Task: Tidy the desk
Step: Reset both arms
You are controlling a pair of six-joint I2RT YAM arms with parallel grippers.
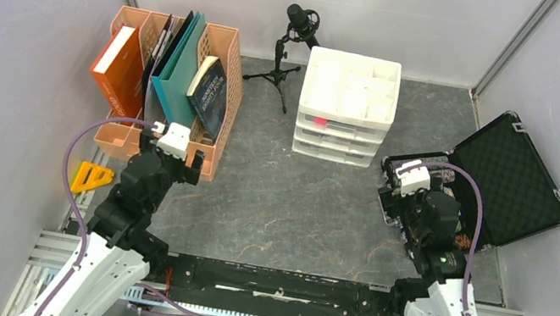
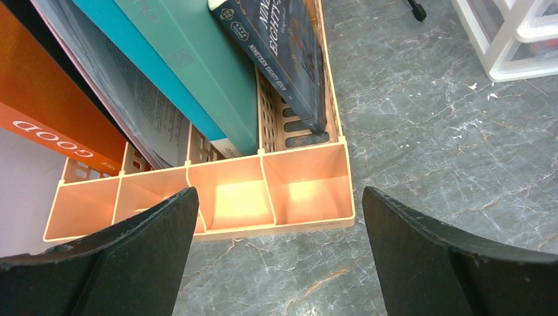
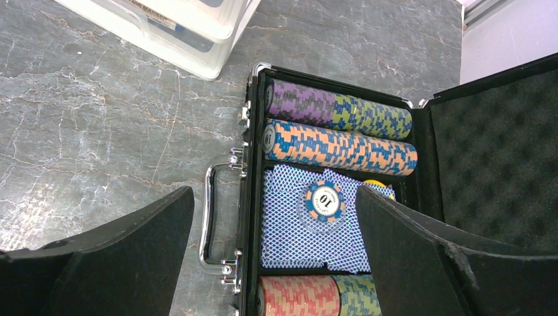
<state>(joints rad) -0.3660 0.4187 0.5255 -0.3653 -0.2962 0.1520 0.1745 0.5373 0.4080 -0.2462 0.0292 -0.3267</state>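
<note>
1. Black fingers of the left pincer (image 2: 278, 210) fill the foot of its wrist view, spread wide apart with nothing between them. It hangs over the front pockets of a peach plastic slotted file rack (image 2: 283, 225).
2. Right pincer (image 3: 273, 204) is likewise wide apart and empty. It hangs over an open black foam-lined case (image 3: 500, 151), near the case's chrome handle (image 3: 205, 217).
3. Dark grey stone-patterned tabletop (image 1: 295, 203) runs from the arm bases to the back wall and carries everything. It looks stiff, heavy, fixed and smooth, so it is nothing to grasp, and things probably slide on it. Take hold of the loose pieces instead.
4. Round blue-and-white chip marked 10 (image 3: 324, 201) lies flat on blue-patterned card decks (image 3: 283, 230). It is probably light, thin and slick, so pinch it across the rim. A yellow triangular piece (image 1: 93, 176) sits by the left rail.
5. Edges:
   - The rack stands close to the left wall.
   - The case lid leans toward the right wall.
   - A white plastic drawer unit (image 1: 347, 105) and a black microphone on a tripod (image 1: 298, 28) stand at the back.
   - Open room lies mid-tabletop, between the arms.
</note>
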